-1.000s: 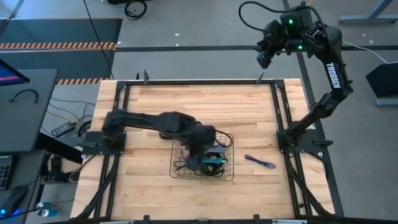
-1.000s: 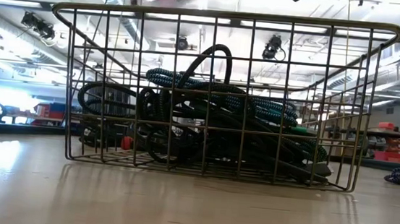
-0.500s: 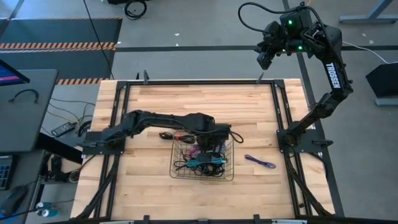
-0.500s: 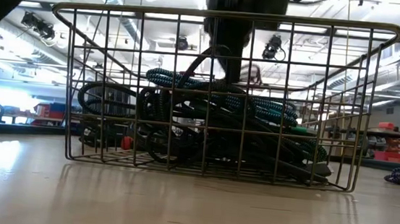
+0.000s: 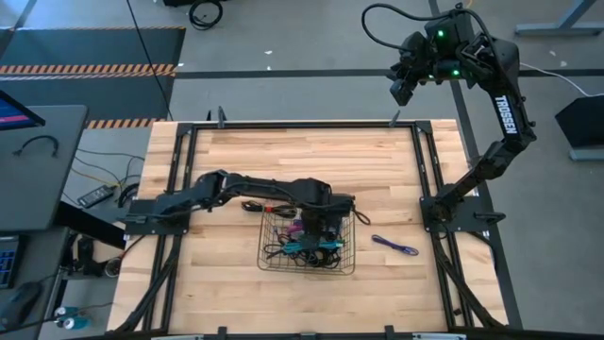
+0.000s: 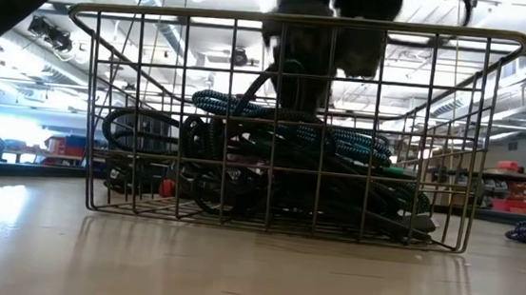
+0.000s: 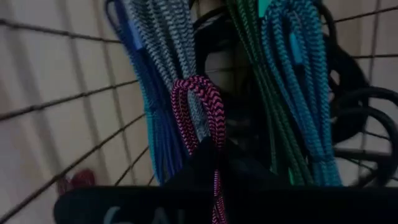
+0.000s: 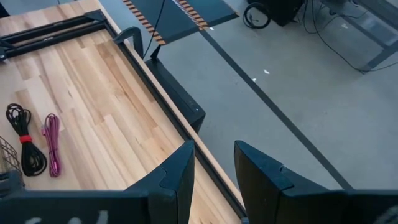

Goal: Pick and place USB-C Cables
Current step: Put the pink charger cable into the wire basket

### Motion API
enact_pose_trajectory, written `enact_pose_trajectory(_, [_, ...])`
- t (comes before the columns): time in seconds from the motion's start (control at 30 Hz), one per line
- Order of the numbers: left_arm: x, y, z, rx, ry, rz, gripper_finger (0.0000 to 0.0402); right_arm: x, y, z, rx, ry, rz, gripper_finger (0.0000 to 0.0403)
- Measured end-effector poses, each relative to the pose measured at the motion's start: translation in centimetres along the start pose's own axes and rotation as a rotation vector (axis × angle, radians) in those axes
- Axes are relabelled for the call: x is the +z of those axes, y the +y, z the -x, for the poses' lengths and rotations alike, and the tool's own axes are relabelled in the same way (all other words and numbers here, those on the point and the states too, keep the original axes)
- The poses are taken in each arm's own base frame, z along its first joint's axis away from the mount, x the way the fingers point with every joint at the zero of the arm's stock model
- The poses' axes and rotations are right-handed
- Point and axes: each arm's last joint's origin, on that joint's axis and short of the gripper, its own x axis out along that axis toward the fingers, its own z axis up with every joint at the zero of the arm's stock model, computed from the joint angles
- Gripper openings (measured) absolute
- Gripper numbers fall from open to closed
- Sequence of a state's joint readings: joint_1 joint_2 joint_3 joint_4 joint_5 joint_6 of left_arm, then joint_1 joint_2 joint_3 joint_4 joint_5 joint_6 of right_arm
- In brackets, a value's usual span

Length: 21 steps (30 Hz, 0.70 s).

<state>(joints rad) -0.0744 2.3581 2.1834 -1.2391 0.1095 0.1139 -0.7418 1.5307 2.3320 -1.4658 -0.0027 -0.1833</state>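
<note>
Magenta braided cable (image 7: 198, 118) pinched in the left gripper (image 5: 316, 225) over the wire basket (image 5: 345, 265).
Its jaws are closed on that loop, amid blue, grey and teal cables (image 6: 283, 135) heaped inside the basket. Beyond the basket's right rim a purple cable (image 5: 394, 246) lies on bare wooden surface (image 5: 302, 161). Right gripper (image 8: 212, 174), on the arm lettered TROSSEN, hangs past the surface's far corner, jaws partly apart, empty.

Robotics lab, hazard-striped concrete floor (image 5: 90, 69)

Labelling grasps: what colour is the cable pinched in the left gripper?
Magenta with a black braid pattern; it shows best in the left wrist view.
</note>
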Motion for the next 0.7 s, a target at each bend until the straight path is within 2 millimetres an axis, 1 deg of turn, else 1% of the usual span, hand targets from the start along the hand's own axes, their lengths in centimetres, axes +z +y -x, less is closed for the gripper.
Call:
enact_pose_trajectory(0.13, [0.0,-0.3,-1.3,0.002,0.043,-0.039,0.0008,0.0,0.0,0.0,-0.002,0.000,0.000,0.0119])
enact_pose_trajectory(0.23, [0.1,-0.5,-1.3,0.005,0.037,-0.052,0.0008,0.0,0.0,0.0,0.000,-0.001,0.000,0.0119])
enact_pose_trajectory(0.37, [0.5,-0.2,-1.3,0.010,-0.007,-0.055,0.0008,0.1,0.0,0.0,0.001,-0.006,0.002,0.0119])
enact_pose_trajectory(0.7, [0.4,-0.1,-1.4,0.005,-0.002,-0.038,0.0008,0.1,0.0,0.0,0.005,-0.007,0.003,0.0119])
